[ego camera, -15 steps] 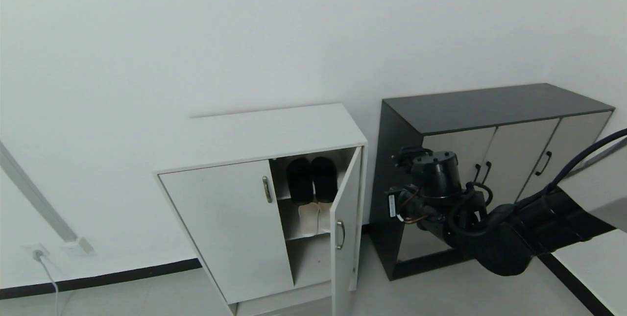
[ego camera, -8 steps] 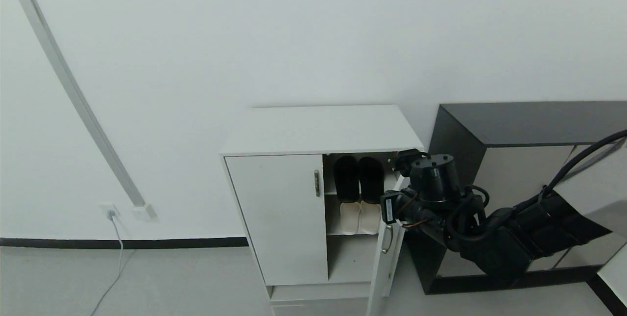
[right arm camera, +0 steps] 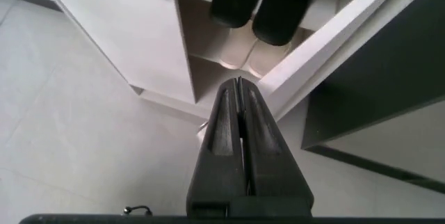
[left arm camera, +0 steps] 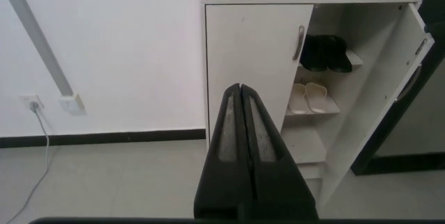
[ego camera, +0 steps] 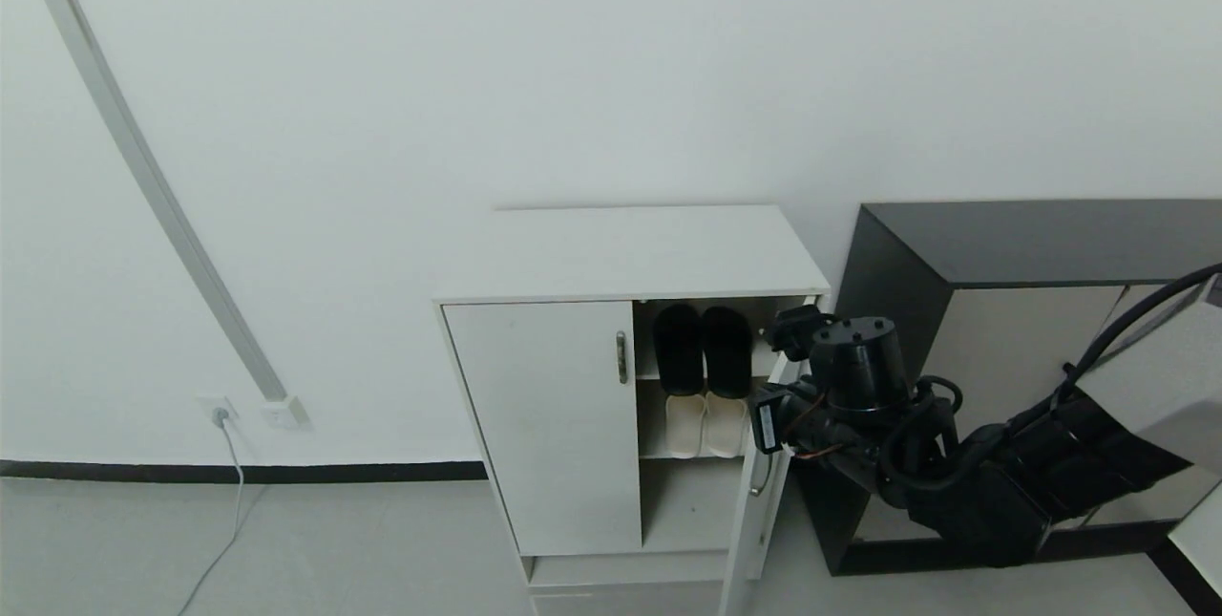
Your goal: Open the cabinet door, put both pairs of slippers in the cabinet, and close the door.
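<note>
Black slippers [ego camera: 702, 349] high in cabinet [ego camera: 630, 253], white slippers [ego camera: 705, 425] at 6 o'clock under them. Head view: right arm [ego camera: 864, 372] at 3 o'clock, by open door [ego camera: 769, 520]. Wrist views: left jaws and right jaws squeezed shut, holding nothing.

The open door [ego camera: 752, 540] of the cabinet [ego camera: 621, 253] is cut off at its foot by the head view's lower edge, and its upper part is partly covered by the right arm [ego camera: 964, 492]. Inside the cabinet, the far ends of the white slippers [ego camera: 706, 425] are hidden behind the shelf bearing the black slippers [ego camera: 704, 349], which are cut off by the picture's edge in the right wrist view. The dark cupboard [ego camera: 1031, 239] beside the cabinet is cut off at the right.
</note>
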Available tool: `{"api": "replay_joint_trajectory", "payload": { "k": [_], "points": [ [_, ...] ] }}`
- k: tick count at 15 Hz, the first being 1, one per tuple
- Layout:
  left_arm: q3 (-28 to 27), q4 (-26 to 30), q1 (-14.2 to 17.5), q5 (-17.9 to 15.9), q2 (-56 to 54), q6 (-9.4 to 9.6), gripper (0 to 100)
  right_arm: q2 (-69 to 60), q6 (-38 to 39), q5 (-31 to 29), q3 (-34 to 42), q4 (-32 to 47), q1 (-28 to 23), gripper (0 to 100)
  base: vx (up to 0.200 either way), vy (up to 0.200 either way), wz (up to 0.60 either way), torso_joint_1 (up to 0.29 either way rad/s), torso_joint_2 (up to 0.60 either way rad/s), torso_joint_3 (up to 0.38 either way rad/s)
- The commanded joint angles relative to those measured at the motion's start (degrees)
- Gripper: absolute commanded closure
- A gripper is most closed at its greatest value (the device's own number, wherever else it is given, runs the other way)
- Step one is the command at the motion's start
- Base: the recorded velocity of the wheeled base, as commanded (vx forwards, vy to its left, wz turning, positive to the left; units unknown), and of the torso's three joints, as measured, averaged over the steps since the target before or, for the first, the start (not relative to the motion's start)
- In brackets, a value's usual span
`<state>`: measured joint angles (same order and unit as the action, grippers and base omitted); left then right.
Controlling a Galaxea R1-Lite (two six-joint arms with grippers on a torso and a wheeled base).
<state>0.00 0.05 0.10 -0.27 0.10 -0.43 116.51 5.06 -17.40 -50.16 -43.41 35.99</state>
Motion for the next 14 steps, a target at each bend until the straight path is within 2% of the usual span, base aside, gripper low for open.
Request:
{"api": "replay_joint_trajectory", "payload": {
  "k": [1,9,14],
  "points": [
    [0.0,0.0,0.0,0.0,0.0,-0.01,100,-0.2,0.0,0.0,0.2,0.0,-0.4,100,0.0,0.0,0.0,0.0,0.0,0.0],
    [0.0,0.0,0.0,0.0,0.0,-0.01,100,-0.8,-2.5,0.1,2.0,0.2,-2.3,100,0.0,0.0,0.0,0.0,0.0,0.0],
    [0.0,0.0,0.0,0.0,0.0,-0.01,100,3.5,-3.0,0.2,1.5,-0.4,-2.5,100,0.0,0.0,0.0,0.0,0.0,0.0]
  ]
}}
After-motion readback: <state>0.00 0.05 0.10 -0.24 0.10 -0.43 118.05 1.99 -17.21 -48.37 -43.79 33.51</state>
